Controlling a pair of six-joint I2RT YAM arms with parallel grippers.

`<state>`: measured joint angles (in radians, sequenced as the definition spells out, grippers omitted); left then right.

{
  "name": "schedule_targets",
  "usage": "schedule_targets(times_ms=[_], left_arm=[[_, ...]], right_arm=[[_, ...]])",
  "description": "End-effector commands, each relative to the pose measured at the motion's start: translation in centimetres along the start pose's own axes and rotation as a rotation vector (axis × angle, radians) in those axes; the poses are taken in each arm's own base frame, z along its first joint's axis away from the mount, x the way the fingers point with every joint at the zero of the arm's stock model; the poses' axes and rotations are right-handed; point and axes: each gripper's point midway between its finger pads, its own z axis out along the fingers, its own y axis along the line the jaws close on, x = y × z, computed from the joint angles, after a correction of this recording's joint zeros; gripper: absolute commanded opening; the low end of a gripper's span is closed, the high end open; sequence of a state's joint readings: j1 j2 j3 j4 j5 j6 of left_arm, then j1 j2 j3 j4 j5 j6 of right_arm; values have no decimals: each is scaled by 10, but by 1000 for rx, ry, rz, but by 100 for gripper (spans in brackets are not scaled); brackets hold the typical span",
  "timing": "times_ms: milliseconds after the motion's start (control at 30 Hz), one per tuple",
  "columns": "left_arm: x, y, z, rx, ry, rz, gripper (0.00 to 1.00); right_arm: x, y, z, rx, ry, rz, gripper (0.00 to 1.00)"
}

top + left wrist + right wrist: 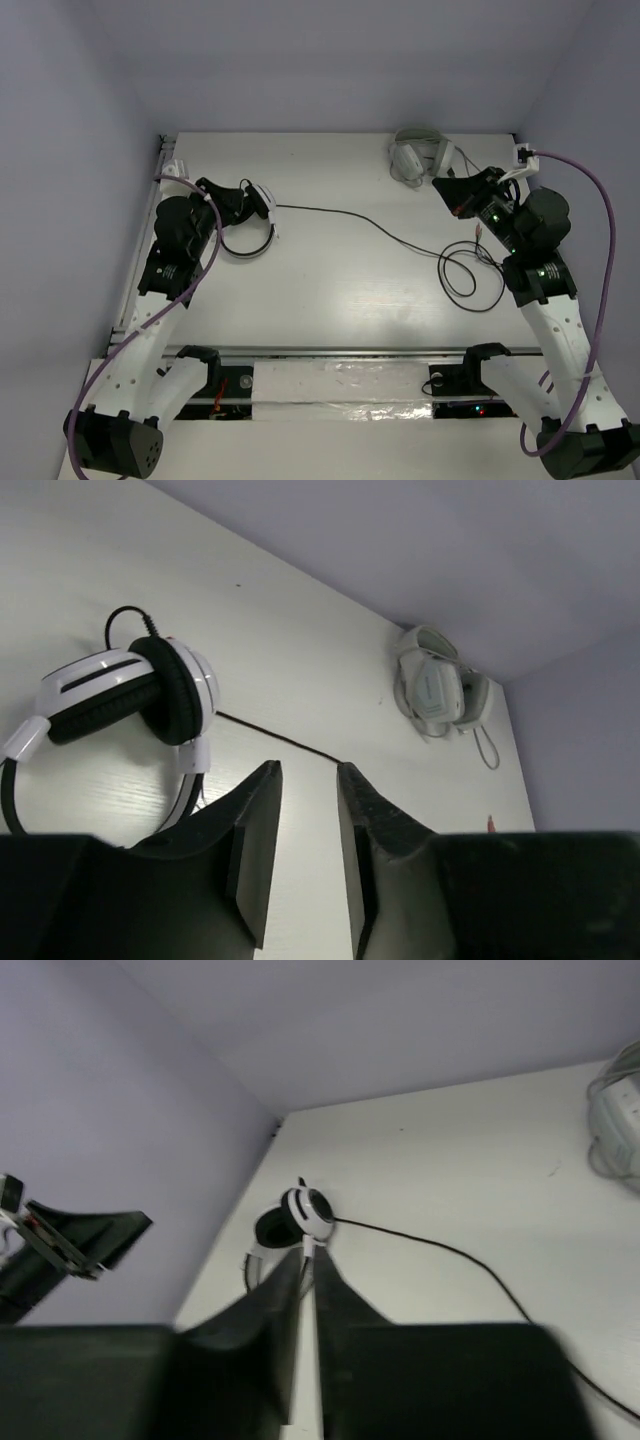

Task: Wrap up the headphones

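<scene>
The headphones (252, 222), with white-and-black ear cups and a thin black headband, lie on the table at the left. Their thin black cable (360, 218) runs right and ends in loose loops (472, 277) in front of the right arm. My left gripper (235, 193) hovers well above the table, open and empty. In the left wrist view the ear cups (130, 692) lie left of and beyond my fingertips (308, 770). My right gripper (441, 185) is shut and empty, raised at the back right. The right wrist view looks across at the headphones (300, 1215) and cable (440, 1250).
All-pale-grey headphones (420, 156) with a grey cable lie at the back right, just beyond my right gripper; they also show in the left wrist view (440, 685). Lilac walls close the table on the left, back and right. A foil-like strip (340, 385) lies along the front edge.
</scene>
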<state>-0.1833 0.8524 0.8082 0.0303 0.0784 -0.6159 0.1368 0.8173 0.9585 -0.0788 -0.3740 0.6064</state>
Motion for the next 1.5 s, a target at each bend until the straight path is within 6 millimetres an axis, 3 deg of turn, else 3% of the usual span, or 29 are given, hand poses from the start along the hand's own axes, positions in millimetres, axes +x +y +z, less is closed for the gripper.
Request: schedule_targets(times_ms=[0,33,133,267,333,400,500,533,600,667,733,833,1000,1200,1367,1467], left_arm=[[-14,11,-6,-78,-73,-16,25],[-9,19,-6,-110,-54,-17,12],[6,37,-3,-191,0,-25,0],[33,81,-7,-388,58,-51,0],[50,113,-18,-532,87,-49,0],[67,129,-25,-588,104,-70,7],[85,136,-27,-601,116,-90,28],[90,142,-27,-624,120,-93,40],[103,150,-24,-644,132,-109,51],[115,157,-19,-660,155,-122,54],[127,164,-10,-677,174,-148,55],[132,160,6,-659,172,-196,62],[140,170,29,-689,168,-214,62],[156,180,48,-705,191,-217,60],[163,190,49,-731,213,-179,47],[165,193,49,-730,237,-129,30]], right_arm=[[-7,6,-3,-18,-14,-19,4],[-4,3,-2,-7,-2,-17,0],[3,2,2,-9,24,-14,0],[26,-2,15,11,82,-10,0],[36,-1,20,14,107,-8,0],[52,4,26,9,138,-11,0],[69,9,31,-8,169,-10,0],[71,9,32,-9,172,-6,0],[80,13,34,-30,188,-4,0],[84,16,34,-42,195,-6,3],[91,15,35,-46,215,-8,11],[104,21,33,-75,253,-9,18],[112,23,30,-96,270,-10,28],[119,29,30,-122,291,-9,27],[122,24,31,-104,294,-8,26],[121,23,33,-96,293,-5,26]])
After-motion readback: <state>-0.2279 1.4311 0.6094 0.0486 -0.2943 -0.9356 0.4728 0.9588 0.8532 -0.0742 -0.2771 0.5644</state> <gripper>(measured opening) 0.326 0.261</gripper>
